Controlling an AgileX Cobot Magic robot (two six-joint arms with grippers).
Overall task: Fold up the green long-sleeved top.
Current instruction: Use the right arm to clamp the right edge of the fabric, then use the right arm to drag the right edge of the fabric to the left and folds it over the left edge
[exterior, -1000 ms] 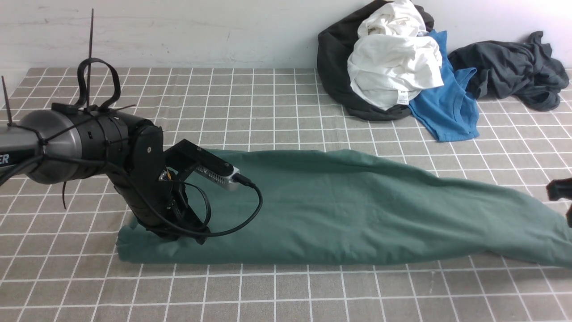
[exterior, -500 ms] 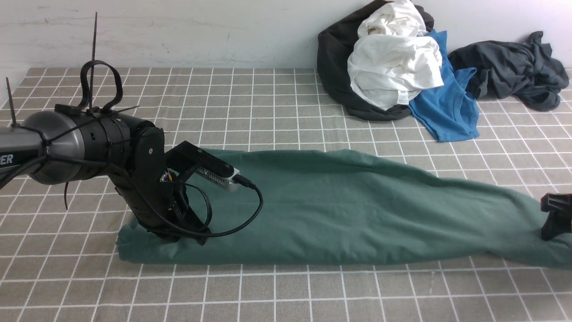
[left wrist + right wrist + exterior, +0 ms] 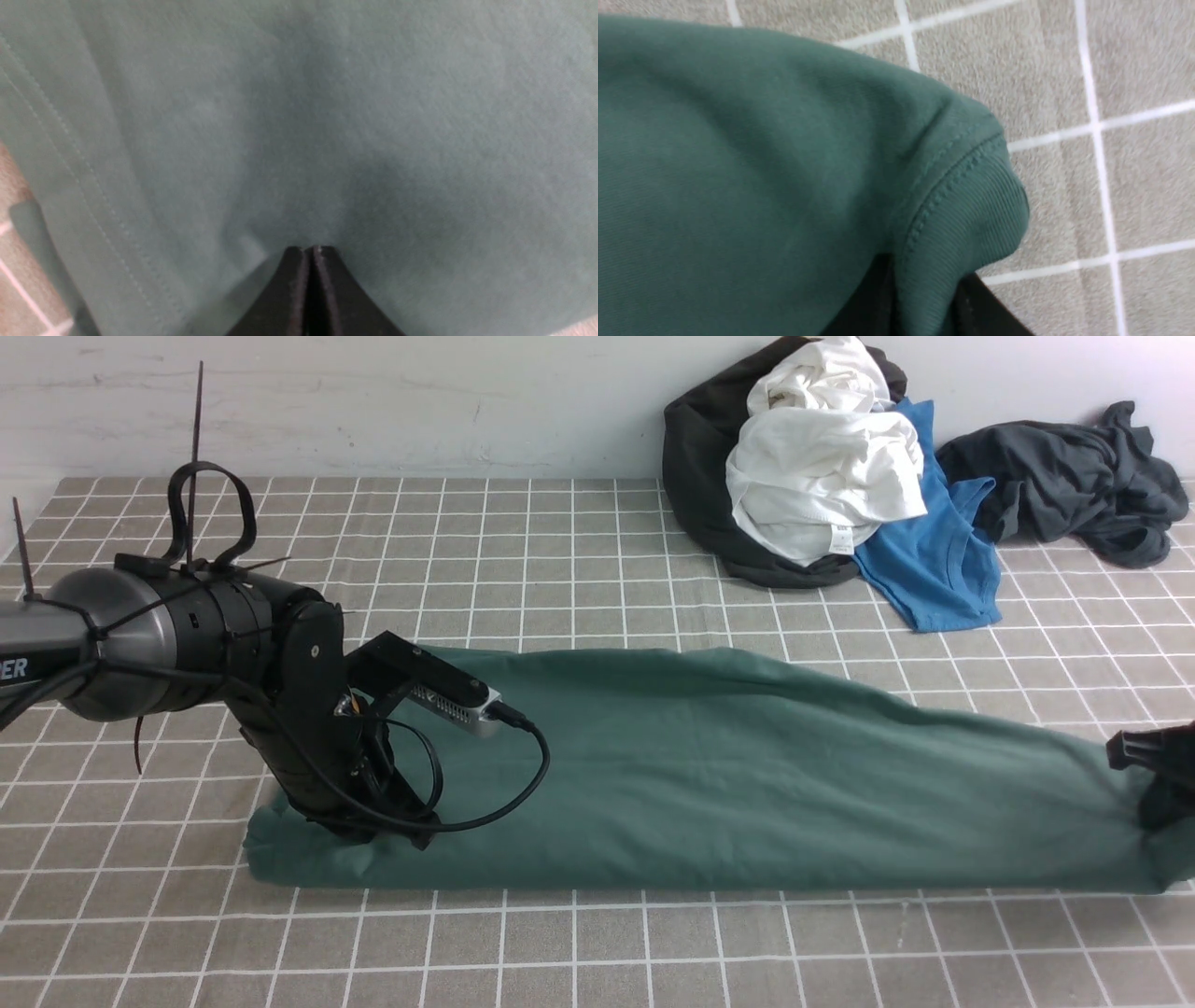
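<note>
1. You are looking at one green long-sleeved top (image 3: 747,775), and it is lying as a long band across the worktop (image 3: 560,551), running from the left of the middle out to the right edge of the front view.
2. Two pincers are working on it, one at each end.
3. The left pincer (image 3: 310,252) is pointing down onto the top's left end, close to its near corner. Its jaws are sitting pressed together with no gap, tips digging into the fabric; you cannot tell whether any cloth is caught between them.
4. The left arm is reaching in from the left edge with the forearm roughly level and the wrist bending downward.
5. The right pincer (image 3: 924,308) is pinching the top's right end: in the right wrist view a ribbed, stitched edge is passing between its two dark fingers. Only this pincer is showing of the right arm, at the right edge of the front view.
6. Four other heaps of cloth are lying at the back right by the wall (image 3: 373,401): a black garment (image 3: 695,476), a white bundle (image 3: 822,476) on it, a blue T-shirt (image 3: 934,560) and a dark grey garment (image 3: 1064,485). All are sitting well apart from the top.
7. The top's near edge is running roughly straight. Bare checked cloth is showing in front of it, and behind it on the left half up to the wall.
</note>
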